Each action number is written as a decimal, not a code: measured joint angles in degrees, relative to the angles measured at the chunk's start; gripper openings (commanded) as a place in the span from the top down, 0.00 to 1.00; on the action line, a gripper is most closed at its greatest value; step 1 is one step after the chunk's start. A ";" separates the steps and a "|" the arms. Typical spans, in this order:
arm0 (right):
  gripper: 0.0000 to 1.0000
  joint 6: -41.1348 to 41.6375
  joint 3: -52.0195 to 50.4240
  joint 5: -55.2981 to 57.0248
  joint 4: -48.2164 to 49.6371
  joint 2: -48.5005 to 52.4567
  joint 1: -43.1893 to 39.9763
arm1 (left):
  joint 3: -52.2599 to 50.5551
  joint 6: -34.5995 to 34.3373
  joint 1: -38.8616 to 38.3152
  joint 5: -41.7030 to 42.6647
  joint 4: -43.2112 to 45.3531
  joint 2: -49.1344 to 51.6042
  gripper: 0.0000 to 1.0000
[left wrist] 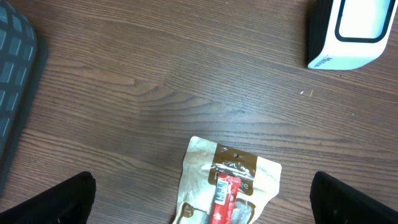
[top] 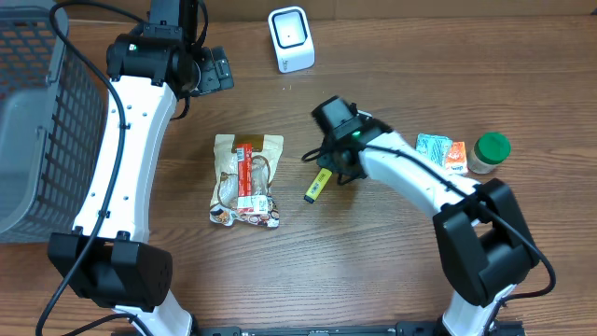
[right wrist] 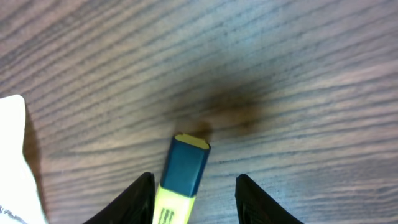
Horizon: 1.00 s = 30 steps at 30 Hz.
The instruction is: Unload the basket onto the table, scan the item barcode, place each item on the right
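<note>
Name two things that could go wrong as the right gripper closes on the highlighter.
1. In the right wrist view, the highlighter sits off-centre within the open right gripper, closer to one finger. Closing might nudge or roll it rather than pinch it squarely.
2. The snack packet lies close beside the highlighter, so a pushed highlighter could slide against it and end up harder to grasp.
</note>
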 measured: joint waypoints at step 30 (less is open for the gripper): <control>0.64 5.66 -4.83 -8.00 4.39 0.59 1.53 | 0.00 0.00 -0.02 0.00 0.00 0.00 0.00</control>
